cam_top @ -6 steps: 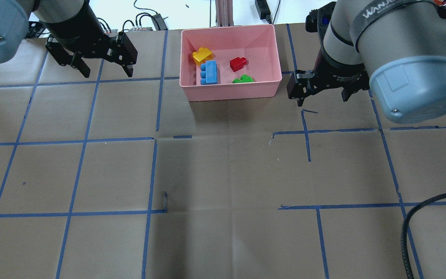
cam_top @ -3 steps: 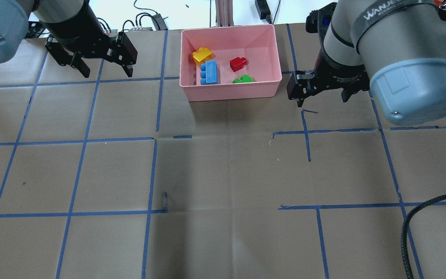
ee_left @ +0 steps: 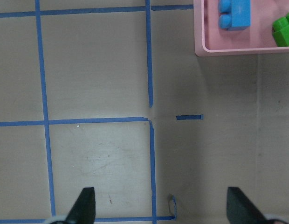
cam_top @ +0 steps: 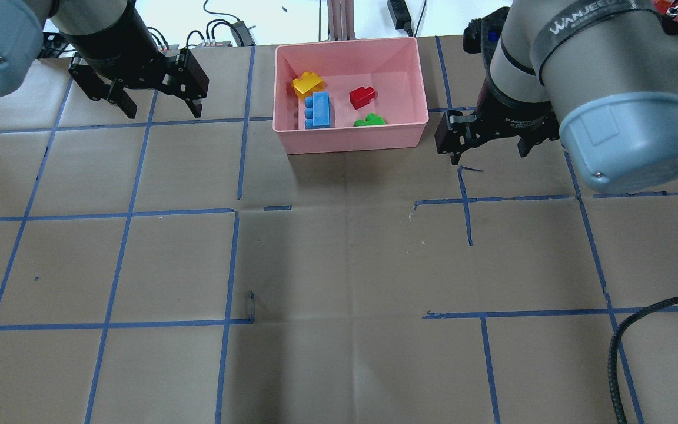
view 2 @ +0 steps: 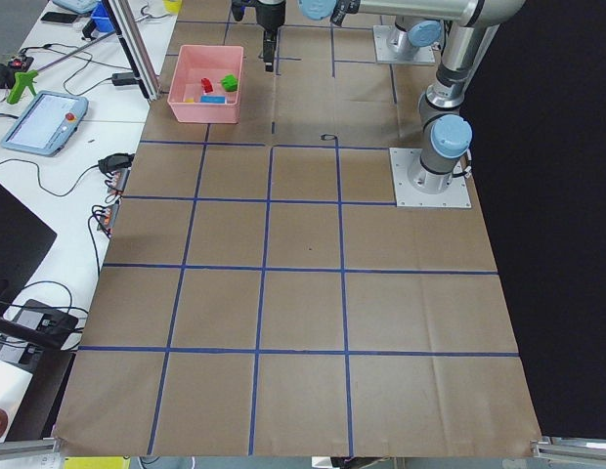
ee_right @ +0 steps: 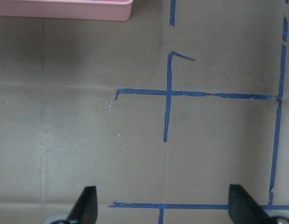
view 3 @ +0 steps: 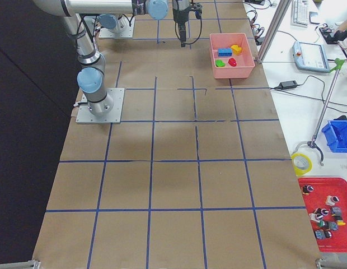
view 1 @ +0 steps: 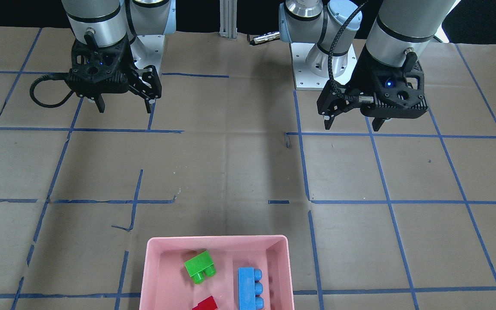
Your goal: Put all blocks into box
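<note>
The pink box (cam_top: 351,141) stands at the table's far middle. In it lie the yellow block (cam_top: 307,83), blue block (cam_top: 318,110), red block (cam_top: 362,96) and green block (cam_top: 369,121). The front-facing view shows the box (view 1: 218,239) with green (view 1: 199,267), blue (view 1: 249,288) and red (view 1: 205,304) blocks; yellow is cut off there. My left gripper (cam_top: 162,109) is open and empty, left of the box. My right gripper (cam_top: 490,154) is open and empty, right of the box. The left wrist view shows the box corner (ee_left: 228,49).
Brown paper with a blue tape grid covers the table. A black cable (cam_top: 639,330) curls at the near right. A metal post (cam_top: 339,17) and cables stand behind the box. The arm bases (view 1: 317,64) are at the robot's edge.
The right arm has shifted very slightly. The left arm, the box and the blocks have not moved.
</note>
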